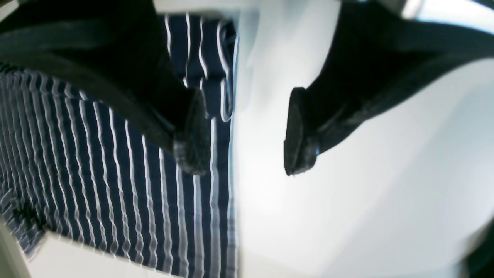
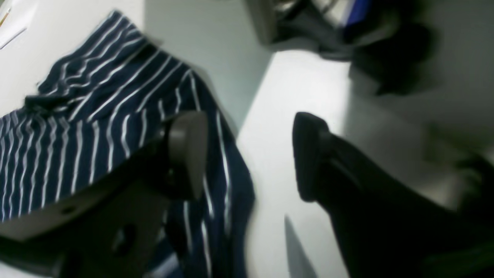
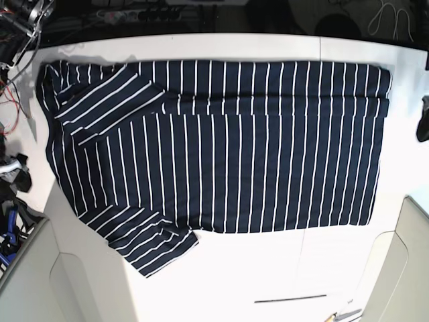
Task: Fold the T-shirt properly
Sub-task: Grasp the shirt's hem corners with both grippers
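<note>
White smooth table [image 3: 268,268] bears soft, flat, striped T-shirt [image 3: 221,147].

My desk [image 3: 268,268] is white and brightly lit from above, with a thin seam across it. Behind its far edge the room is dark, with tangled cables [image 3: 20,20] at one corner. Pale panels [image 3: 409,268] flank the near corners.

Base view: bright, even overhead light, the white table [image 3: 255,268] near glare, corners bowed. Both wrist views are motion-blurred, dimmer at right wrist; stripes of the T-shirt [image 1: 115,162] smear.
</note>
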Controlling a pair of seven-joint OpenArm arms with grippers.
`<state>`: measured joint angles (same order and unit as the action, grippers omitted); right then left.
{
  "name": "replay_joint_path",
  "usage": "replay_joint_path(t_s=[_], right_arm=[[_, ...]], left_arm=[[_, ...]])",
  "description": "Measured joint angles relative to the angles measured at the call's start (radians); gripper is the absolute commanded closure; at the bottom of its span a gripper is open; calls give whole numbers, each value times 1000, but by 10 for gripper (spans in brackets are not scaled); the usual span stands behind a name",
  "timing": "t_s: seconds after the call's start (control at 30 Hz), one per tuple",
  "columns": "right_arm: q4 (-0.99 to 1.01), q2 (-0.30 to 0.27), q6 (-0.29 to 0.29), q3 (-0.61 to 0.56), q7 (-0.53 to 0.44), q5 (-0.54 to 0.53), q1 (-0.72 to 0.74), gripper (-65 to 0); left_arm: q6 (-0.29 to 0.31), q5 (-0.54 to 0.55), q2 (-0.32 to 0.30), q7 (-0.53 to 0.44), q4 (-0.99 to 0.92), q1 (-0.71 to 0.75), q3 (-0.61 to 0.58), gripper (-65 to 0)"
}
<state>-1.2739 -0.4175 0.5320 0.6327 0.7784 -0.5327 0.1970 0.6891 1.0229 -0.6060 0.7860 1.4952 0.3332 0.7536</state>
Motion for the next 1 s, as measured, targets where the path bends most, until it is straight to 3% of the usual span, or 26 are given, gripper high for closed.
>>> replay_joint_path(t_s=[0.2,0.4,0.57,0.8,1.0], right_arm=[[308,-7,-5,-108,-123,74,172,-347],[536,-6,-7,-153,-238,179,270,-347],[607,-9,-3,-153,-259,175,273,-347],[612,-6,-4,-153,-255,179,277,-347],[612,36,-3,-151,-282,173,272,-347]], left_arm=[[-11,-182,-39,-100,-143,-212,-199,-348],[-28,-253,-54,-160,-417,-485,-378,-348],[-29,-293,-48,-255,-706,-650,-513,-348],[-30,-323,-21,-305,-975,-818,-587,-348],[-26,-342,26,-316,-1024,-846,-591,-348]])
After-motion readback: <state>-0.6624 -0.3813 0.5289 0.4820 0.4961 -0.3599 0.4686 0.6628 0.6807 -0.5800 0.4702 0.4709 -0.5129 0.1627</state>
